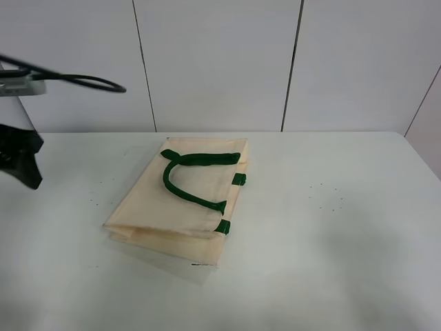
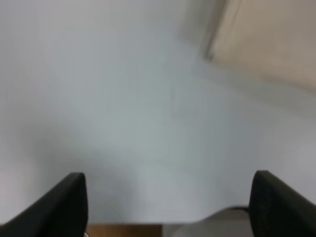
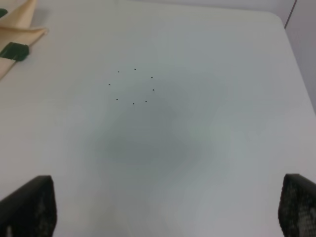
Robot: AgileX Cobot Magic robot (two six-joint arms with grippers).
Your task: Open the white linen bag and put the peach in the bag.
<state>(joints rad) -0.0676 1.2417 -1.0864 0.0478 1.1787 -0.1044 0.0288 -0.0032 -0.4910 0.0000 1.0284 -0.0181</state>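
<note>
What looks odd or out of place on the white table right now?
The flat cream cloth bag with green strap handles lies skewed to the white table's edges, its mouth closed. No peach shows in any view. Both grippers stand open, empty.

The white linen bag [image 1: 182, 207] is seen as plain cream, no print, with dark green handles [image 1: 193, 172] and little green tabs [image 1: 238, 179]. The table [image 1: 344, 227] is white-ish grey, dotted with a few tiny black specks [image 3: 133, 86]. Both grippers' fingers [image 2: 59, 205] [image 3: 29, 207] are shown black.
</note>
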